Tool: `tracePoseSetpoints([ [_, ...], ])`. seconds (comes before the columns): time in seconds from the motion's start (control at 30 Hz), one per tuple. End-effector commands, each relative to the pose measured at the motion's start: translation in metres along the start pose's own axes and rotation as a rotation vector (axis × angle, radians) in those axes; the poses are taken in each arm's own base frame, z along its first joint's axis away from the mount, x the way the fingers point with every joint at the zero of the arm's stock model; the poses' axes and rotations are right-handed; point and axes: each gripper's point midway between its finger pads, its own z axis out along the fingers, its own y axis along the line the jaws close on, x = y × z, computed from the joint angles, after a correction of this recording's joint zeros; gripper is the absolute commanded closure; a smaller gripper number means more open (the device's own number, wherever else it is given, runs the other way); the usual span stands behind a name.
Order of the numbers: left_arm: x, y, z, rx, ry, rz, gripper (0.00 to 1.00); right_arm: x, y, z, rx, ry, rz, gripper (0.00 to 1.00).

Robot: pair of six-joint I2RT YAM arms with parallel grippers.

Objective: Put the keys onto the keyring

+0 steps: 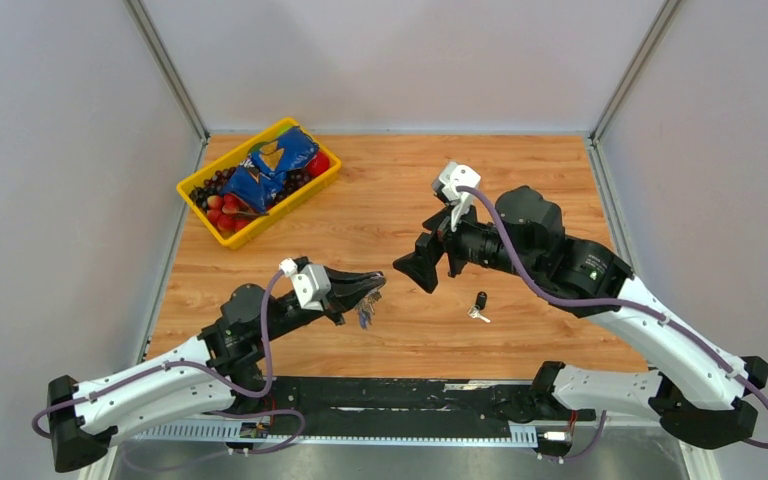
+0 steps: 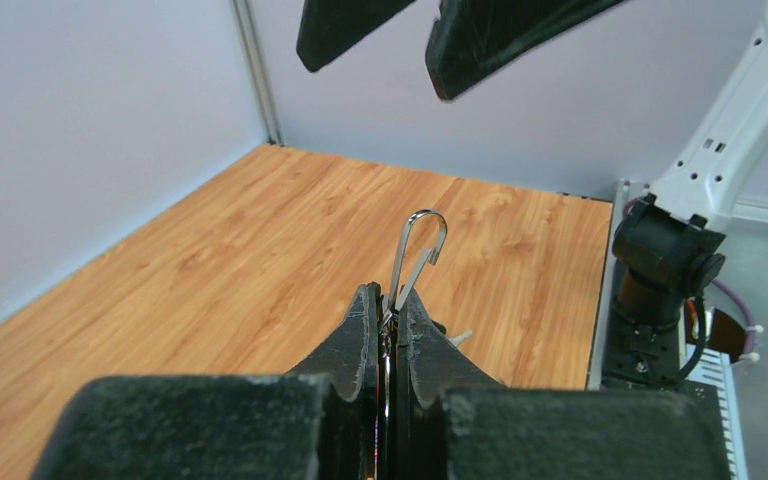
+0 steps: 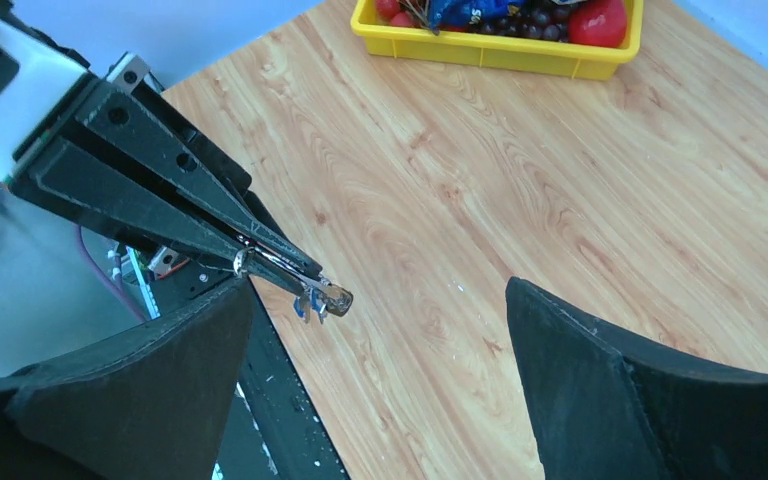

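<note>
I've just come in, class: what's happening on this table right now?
The left gripper is shut on the keyring, holding it above the table with small keys dangling. The right gripper is open and empty, facing it. One black-headed key lies loose on the table, not yet on the ring.

Wood-grain table [image 1: 390, 190], yellow tray [image 1: 295, 203] at far left corner; black-headed key [image 1: 479, 303], seemingly flat, right of centre

— Which colour is borne by the table [image 1: 400, 200]?
— Orange-brown, patterned with wood grain. The bin [image 1: 295, 203] is coloured yellow, the packet [image 1: 272, 165] blue, the fruit [image 1: 222, 212] red.
— And the metal?
— The keyring [image 2: 422, 235] is seen as silver; the loose key [image 1: 479, 303] is headed in black. The left gripper [image 1: 378, 285] and the right gripper [image 1: 415, 272] are finished black.
</note>
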Motion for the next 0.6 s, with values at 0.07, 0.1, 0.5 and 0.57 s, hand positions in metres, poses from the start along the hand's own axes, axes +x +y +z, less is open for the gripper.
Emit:
tracePoseSetpoints([
  [0.07, -0.042, -0.012, 0.002, 0.046, -0.050, -0.139, 1.00, -0.016, 0.006, -0.002, -0.045, -0.123, -0.074, 0.00],
  [0.1, -0.045, -0.012, 0.001, 0.045, -0.054, -0.151, 1.00, -0.015, 0.007, -0.003, -0.053, -0.132, -0.073, 0.00],
  [0.5, -0.046, -0.016, -0.004, 0.009, 0.007, -0.399, 1.00, 0.030, -0.018, -0.007, 0.078, -0.088, -0.017, 0.06],
  [0.57, -0.044, -0.016, -0.005, 0.002, 0.019, -0.427, 1.00, 0.051, -0.040, -0.004, 0.201, -0.045, 0.045, 0.07],
])
